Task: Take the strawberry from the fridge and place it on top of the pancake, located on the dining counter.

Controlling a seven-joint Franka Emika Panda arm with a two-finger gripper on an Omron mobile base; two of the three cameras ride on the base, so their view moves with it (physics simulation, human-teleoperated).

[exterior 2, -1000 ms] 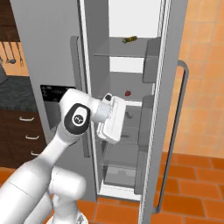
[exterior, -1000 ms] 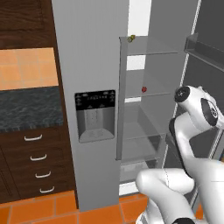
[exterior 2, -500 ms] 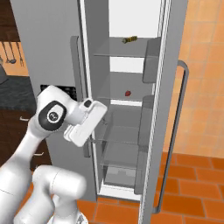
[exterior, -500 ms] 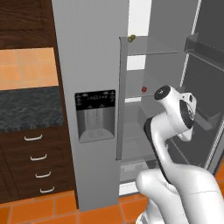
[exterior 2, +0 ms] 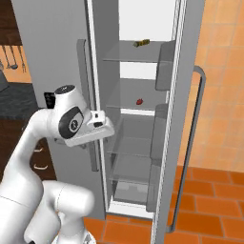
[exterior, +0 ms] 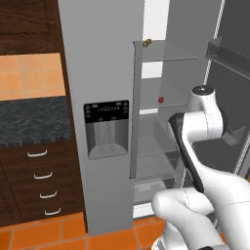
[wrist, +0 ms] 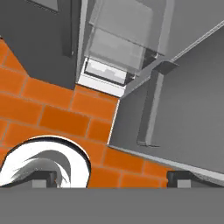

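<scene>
Strawberry (exterior: 160,99) roundish, on shelf (exterior: 166,104), fridge (exterior: 105,73) open

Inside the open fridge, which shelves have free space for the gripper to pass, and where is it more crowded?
In the fridge, the clear shelves below the strawberry look bare, down to the bottom drawer. The strawberry's own shelf is free on both sides of it. The top shelf carries a small yellowish item near its front. The open gripper faces the orange floor.

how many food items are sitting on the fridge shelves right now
2: the strawberry on the middle shelf, and a small yellowish item on the top shelf. Others may be hidden behind the door bins.
</scene>
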